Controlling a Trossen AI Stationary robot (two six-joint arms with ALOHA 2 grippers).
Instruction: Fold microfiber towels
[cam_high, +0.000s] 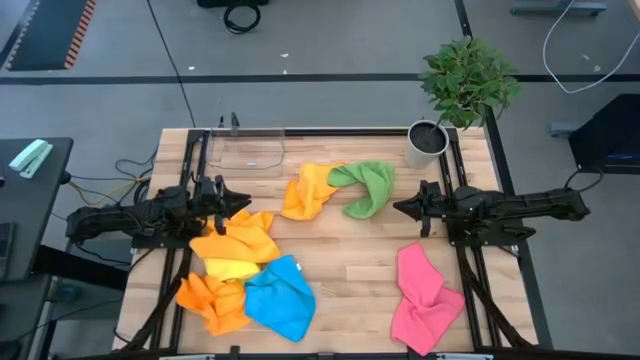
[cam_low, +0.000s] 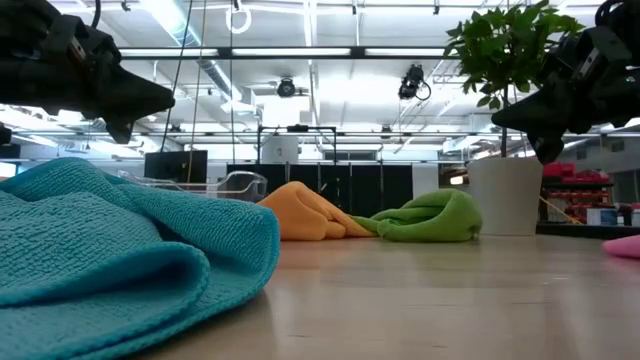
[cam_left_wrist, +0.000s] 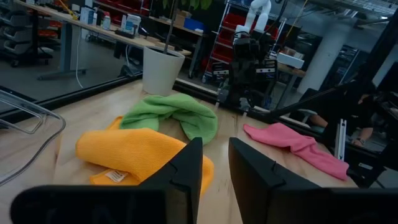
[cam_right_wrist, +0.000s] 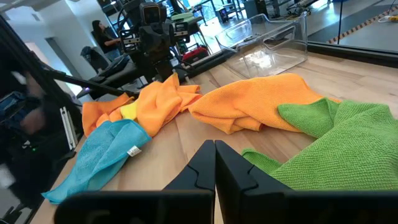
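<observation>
**Desk:** What does the overhead view show?

**Photographer:** Soft microfiber towels lie crumpled across the pale wooden table (cam_high: 350, 270): a bright orange towel (cam_high: 306, 190) touching a leaf-green towel (cam_high: 368, 186) at centre, a pink towel (cam_high: 424, 298) near the front right, and a heap at left of a second orange towel (cam_high: 238, 238), a yellow one (cam_high: 232, 268), a third orange one (cam_high: 210, 300) and a turquoise-blue towel (cam_high: 280, 296). None looks folded, so by my reading the whole job is still ahead. The left gripper (cam_high: 243, 200) hangs over the heap's edge; the right gripper (cam_high: 400, 208) waits beside the green towel. A clear plastic tray (cam_high: 246, 152) and a potted green plant (cam_high: 445, 110) sit at the back.

**Desk:** And from table height?

**Photographer:** The blue towel fills the foreground; orange and green lie rumpled beyond, both grippers raised clear of the cloth.

**Desk:** The left wrist camera?

**Photographer:** Its dark fingers (cam_left_wrist: 186, 174) stand a little apart, empty, pointing at the centre orange towel. A small white label (cam_left_wrist: 113, 177) shows on that towel; its print is too small to read.

**Desk:** The right wrist?

**Photographer:** Fingers pressed together, holding nothing, just short of the green towel. Another white tag (cam_right_wrist: 132, 151) on the blue towel, equally unreadable. A person shows in the room behind.
</observation>
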